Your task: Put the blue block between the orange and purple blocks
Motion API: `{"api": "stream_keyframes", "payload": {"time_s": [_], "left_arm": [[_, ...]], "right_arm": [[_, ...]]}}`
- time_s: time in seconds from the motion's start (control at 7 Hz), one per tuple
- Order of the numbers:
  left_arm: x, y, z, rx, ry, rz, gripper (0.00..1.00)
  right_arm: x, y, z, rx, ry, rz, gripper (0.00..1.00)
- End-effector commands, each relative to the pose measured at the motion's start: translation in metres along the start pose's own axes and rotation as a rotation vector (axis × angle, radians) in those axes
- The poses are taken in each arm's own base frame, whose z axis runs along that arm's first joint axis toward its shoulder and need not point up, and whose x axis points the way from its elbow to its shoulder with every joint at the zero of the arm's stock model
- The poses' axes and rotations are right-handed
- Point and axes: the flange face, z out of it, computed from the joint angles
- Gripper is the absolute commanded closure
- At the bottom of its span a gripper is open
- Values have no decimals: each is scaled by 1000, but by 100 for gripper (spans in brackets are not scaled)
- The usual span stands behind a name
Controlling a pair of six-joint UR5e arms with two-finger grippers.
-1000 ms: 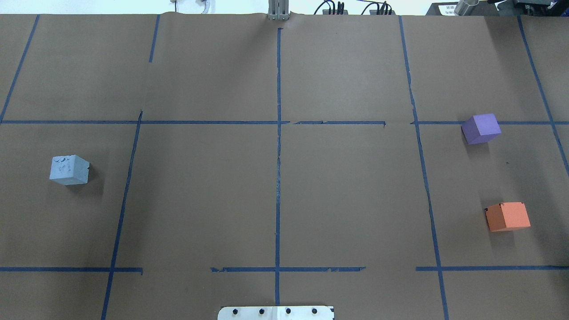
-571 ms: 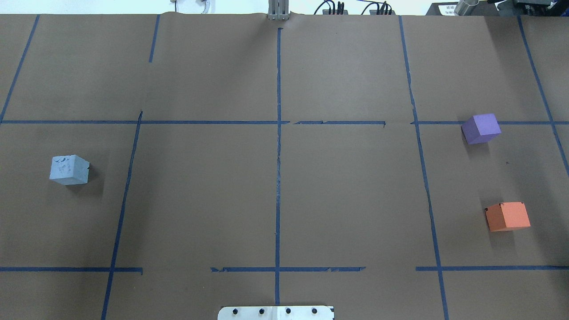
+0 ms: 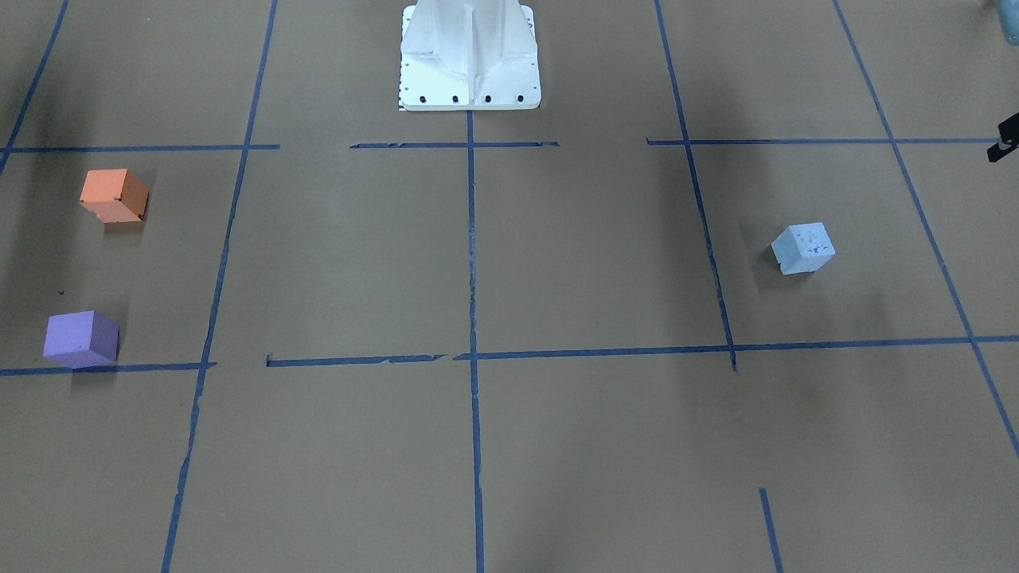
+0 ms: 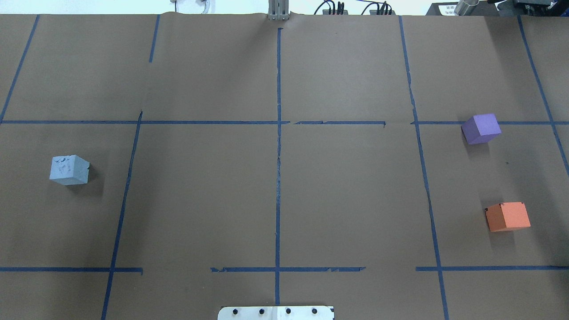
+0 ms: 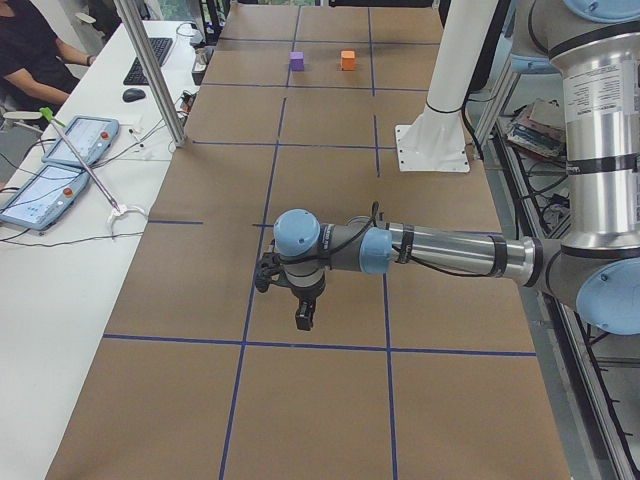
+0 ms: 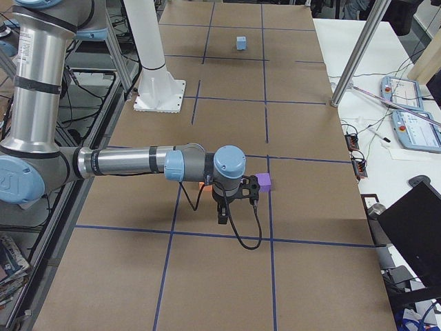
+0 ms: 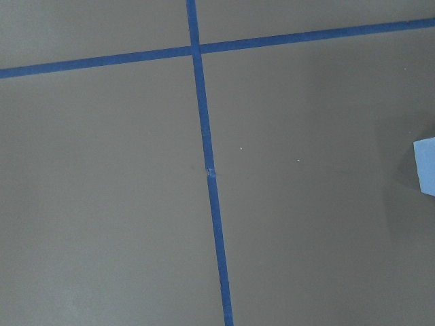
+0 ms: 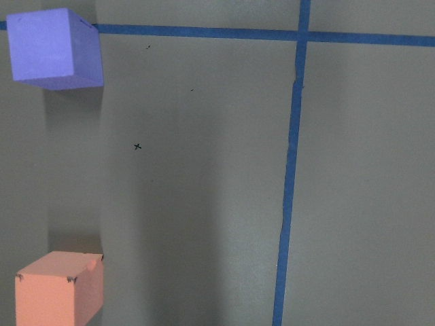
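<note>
The pale blue block (image 4: 69, 170) sits on the brown paper at the left; it also shows in the front view (image 3: 802, 248) and at the edge of the left wrist view (image 7: 426, 165). The purple block (image 4: 481, 128) and the orange block (image 4: 507, 216) sit apart at the right, with a bare gap between them, as the right wrist view shows for purple (image 8: 56, 47) and orange (image 8: 60, 288). My left gripper (image 5: 303, 318) hangs above the table near the blue block's side. My right gripper (image 6: 222, 217) hangs near the purple block (image 6: 264, 183). I cannot tell whether either is open.
Blue tape lines (image 4: 278, 146) divide the paper into squares. The foot of a white post stands at the middle of my edge. A side table with tablets (image 5: 60, 165) and a metal post (image 5: 150, 70) lie beyond the far edge.
</note>
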Motion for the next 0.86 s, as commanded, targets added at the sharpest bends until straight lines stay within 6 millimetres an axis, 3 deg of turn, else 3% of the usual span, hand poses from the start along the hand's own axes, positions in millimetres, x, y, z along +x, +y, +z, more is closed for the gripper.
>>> {"api": "stream_keyframes", "payload": {"time_s": [0.0,0.14,0.29,0.43,0.57,0.71], "left_arm": [[87,-18,46,40,59,-95,0],[128,-17,70,35,90,-193,0],[163,-21,102,41,42,-179,0],[190,-43,118,80,1,-193,0],[195,-59,129,78,2,-198,0],[204,-67,127,85,14,-216,0]], "right_arm": [[-8,-3,6,-16,0,-20,0],[-8,-3,6,-15,0,-20,0],[-8,-3,6,-15,0,-20,0],[-8,-3,6,-15,-2,-20,0],[-8,-3,6,-16,-2,-17,0],[-9,-3,7,-17,-2,-18,0]]}}
